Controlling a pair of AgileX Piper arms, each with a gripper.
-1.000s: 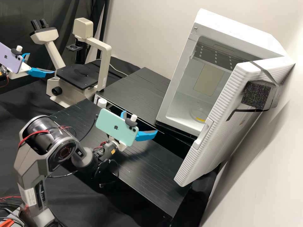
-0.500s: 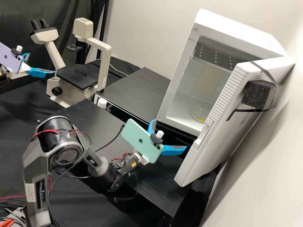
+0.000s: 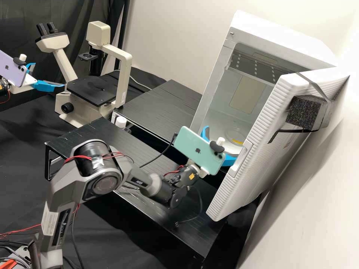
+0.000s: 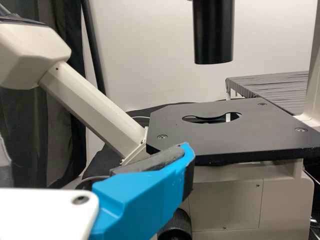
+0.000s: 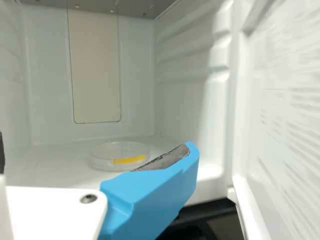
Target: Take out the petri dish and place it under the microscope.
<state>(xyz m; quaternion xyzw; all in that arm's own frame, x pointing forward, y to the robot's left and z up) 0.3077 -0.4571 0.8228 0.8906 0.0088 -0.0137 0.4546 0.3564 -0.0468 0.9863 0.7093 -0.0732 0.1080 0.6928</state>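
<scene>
High view: right gripper (image 3: 221, 144) has swung from mid-frame to the mouth of the chamber (image 3: 275, 33), right of centre; left gripper (image 3: 49, 74), upper left, unmoved beside the microscope (image 3: 91, 91). Both have fingers spread, nothing held. Dish (image 3: 235, 136) unmoved on the chamber floor. Judgement: approach nearly done, grasp next; transfer not begun.

Obscured: in high view one right fingertip runs behind the edge of the door (image 3: 258, 149). Right wrist view: its other finger is only a dark sliver at the left edge; clear dish wall faint against white, lid on or off cannot be told.
</scene>
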